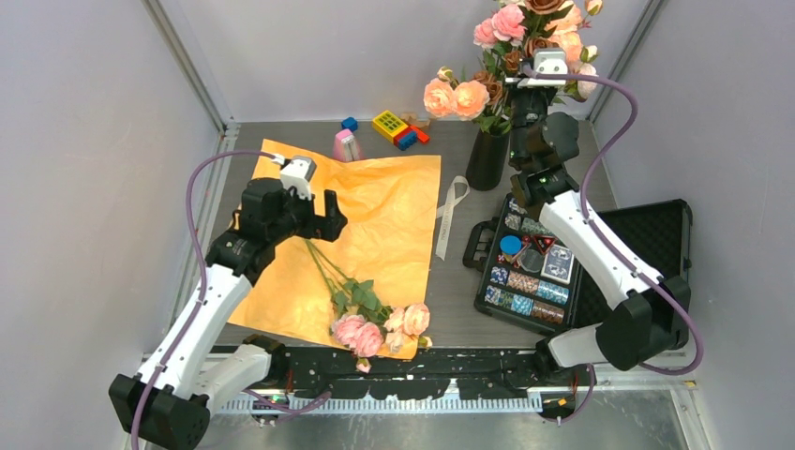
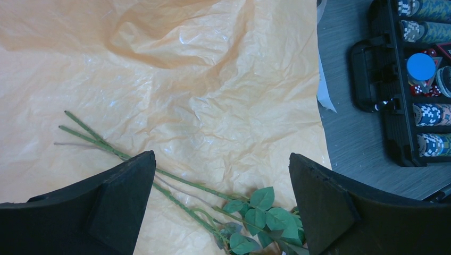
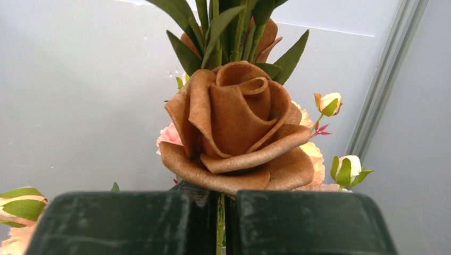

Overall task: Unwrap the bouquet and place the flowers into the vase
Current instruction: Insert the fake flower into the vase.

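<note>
Over on the left half of the surface the orange paper [image 1: 394, 216] is already spread out flat, and a bunch of the flowers [image 1: 375, 323] is lying loose on it, pink and peach heads down at the near edge, thin green stems pointing away toward the far left. The left fingers [image 1: 330, 216] hang right above those stems, spread wide and grasping nothing; from the left wrist view you can see the stems running across the paper between the two black tips. The cream ribbon [image 1: 453, 211] lies on the bare surface just right of the paper. The black vase [image 1: 487, 159] stands upright at the far side, right of the paper, and it has a fair few roses and buds in it. The right arm is reached up to that bunch, and the right fingers [image 3: 244, 226] are clenched on the green stem of a brown felt rose [image 3: 239, 127] sitting just above them. To the right there's an open black case [image 1: 647, 234] with chips in it, and a pink metronome [image 1: 346, 145] and some toy bricks [image 1: 398, 127] sit along the far edge.
</note>
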{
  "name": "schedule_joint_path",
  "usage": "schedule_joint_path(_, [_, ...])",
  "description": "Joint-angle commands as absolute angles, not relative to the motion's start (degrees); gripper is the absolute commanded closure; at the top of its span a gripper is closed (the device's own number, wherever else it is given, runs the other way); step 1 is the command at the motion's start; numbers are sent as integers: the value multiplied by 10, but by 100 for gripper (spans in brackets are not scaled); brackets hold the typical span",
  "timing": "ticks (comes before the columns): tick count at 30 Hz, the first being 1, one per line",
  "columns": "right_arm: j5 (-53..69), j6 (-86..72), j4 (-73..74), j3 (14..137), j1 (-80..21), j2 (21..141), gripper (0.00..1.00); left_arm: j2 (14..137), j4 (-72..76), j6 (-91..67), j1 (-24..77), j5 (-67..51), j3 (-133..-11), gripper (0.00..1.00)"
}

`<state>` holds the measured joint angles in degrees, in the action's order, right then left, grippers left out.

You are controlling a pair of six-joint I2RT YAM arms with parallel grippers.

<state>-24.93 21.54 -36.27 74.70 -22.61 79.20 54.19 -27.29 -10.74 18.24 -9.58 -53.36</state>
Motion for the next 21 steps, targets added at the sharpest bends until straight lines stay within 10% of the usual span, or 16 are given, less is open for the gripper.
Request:
schedule_joint_path(1, [-247, 228, -450, 730, -222, 800, 100, 545, -260, -109, 179, -105, -547, 0])
schedule_joint_path(21, [-254, 181, -485, 657, -197, 821, 100, 559, -262, -106, 179, -99, -547, 0])
